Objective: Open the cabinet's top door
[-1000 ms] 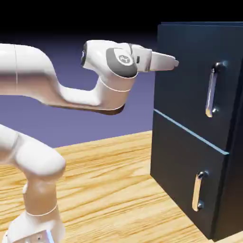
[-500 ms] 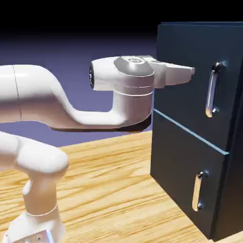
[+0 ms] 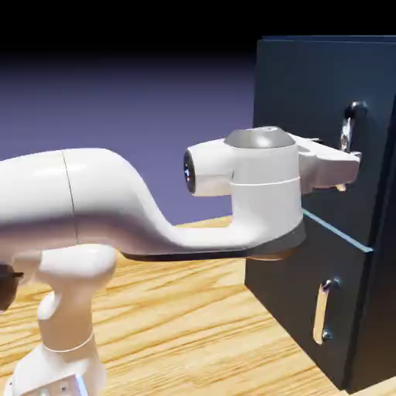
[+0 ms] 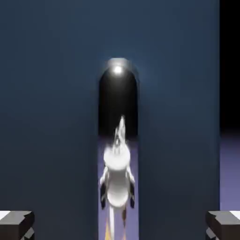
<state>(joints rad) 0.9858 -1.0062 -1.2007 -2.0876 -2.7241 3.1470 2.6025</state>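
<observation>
Claw [image 4: 120, 226] wide open, 2 fingertips [image 4: 16, 225] well apart at the bottom edge of the hand view, 1 on each side. Top door [image 3: 298, 89] of the cabinet [image 3: 379, 309] is closed; it's the upper of 2 dark navy doors, on the exterior view's right. Its upright silver bar handle [image 4: 118, 140] sits between the 2 fingertips as the hand view sees it, mirror-like, with the white arm reflected in it. Neither finger touches the bar. In the exterior view the claw end covers the lower part of that handle. Bottom door [image 3: 286, 271] also closed, with 1 shorter silver handle [image 3: 320, 313]. Light blue strip [image 3: 336, 230] runs between the 2 doors. White arm [image 3: 100, 197] reaches across from the exterior view's left, over the wood-grain counter [image 3: 186, 332]. Backdrop [image 3: 139, 108] is blue-violet, black at the top.
</observation>
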